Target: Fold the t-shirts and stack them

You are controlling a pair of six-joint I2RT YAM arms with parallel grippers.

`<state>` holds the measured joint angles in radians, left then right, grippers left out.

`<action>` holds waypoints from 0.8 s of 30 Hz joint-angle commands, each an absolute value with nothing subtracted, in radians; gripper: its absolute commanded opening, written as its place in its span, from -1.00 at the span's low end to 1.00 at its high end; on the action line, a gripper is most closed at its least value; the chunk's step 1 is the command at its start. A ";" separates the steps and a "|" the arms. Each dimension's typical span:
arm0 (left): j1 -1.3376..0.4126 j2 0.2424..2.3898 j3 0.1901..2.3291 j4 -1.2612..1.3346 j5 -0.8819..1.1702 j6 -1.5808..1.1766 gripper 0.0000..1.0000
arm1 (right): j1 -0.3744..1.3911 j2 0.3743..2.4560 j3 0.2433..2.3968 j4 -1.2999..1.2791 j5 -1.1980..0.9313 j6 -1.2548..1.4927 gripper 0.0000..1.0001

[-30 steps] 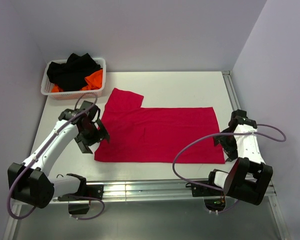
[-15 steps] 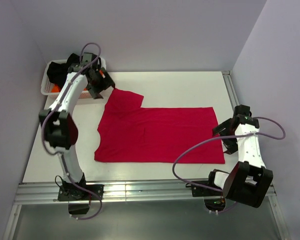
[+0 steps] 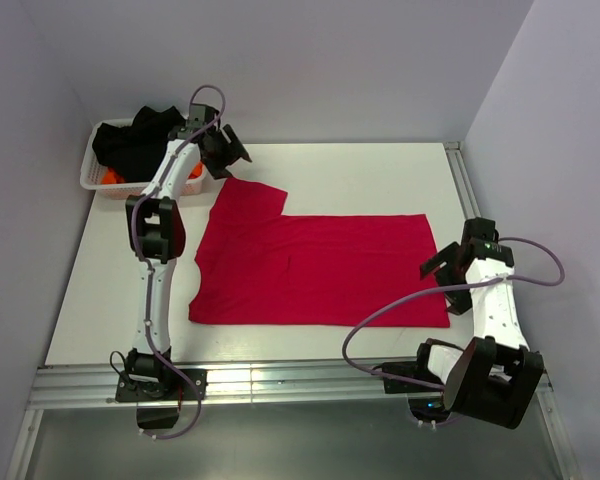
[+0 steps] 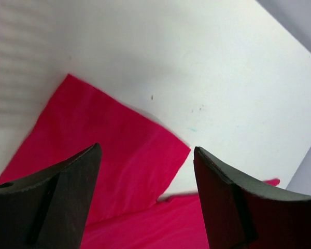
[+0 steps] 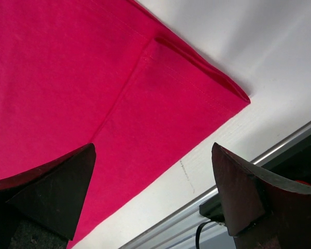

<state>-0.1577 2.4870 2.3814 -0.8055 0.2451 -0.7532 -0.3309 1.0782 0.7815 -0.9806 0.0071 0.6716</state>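
Crimson t-shirt [image 3: 320, 270], thin limp cloth likely to sag, best pinched at sleeve edge [image 4: 158, 150] ahead of left tool [image 4: 145, 155] and hem corner [image 5: 223, 96] ahead of right tool [image 5: 153, 150], both gaping wide, empty.

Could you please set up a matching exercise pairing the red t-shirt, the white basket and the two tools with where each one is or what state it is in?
Things:
1. red t-shirt
2. white basket
3. left tool
4. right tool

Places or states:
A. at the far left corner of the table
B. open, at the shirt's near right corner
C. spread flat mid-table
D. open, by the sleeve next to the basket

Pairs: 1-C, 2-A, 3-D, 4-B
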 commanded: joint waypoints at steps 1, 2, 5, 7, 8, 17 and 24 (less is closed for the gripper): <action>-0.147 2.525 2.463 -0.778 0.165 -0.736 0.56 | -0.316 1.051 0.779 -0.988 0.011 0.664 1.00; -0.144 2.529 2.474 -0.784 0.143 -0.732 0.55 | -0.316 1.049 0.778 -0.989 0.008 0.666 1.00; -0.130 2.551 2.505 -0.805 0.059 -0.712 0.52 | -0.316 1.042 0.775 -0.991 0.005 0.669 1.00; -0.114 2.571 2.526 -0.807 0.041 -0.701 0.50 | -0.316 1.029 0.761 -0.986 0.005 0.673 1.00; -0.109 2.583 2.536 -0.808 0.022 -0.693 0.50 | -0.316 1.017 0.753 -0.986 0.005 0.673 1.00; -0.066 2.637 2.526 -0.839 -0.092 -0.617 0.50 | -0.298 0.956 0.739 -1.054 -0.041 0.699 1.00; -0.092 2.646 2.451 -0.873 -0.135 -0.581 0.48 | -0.275 0.897 0.814 -1.164 -0.026 0.710 1.00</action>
<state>-0.1329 2.5835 2.5080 -0.7639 0.0135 -0.6273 -0.2832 0.9287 0.7441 -1.0954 -0.0391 0.6956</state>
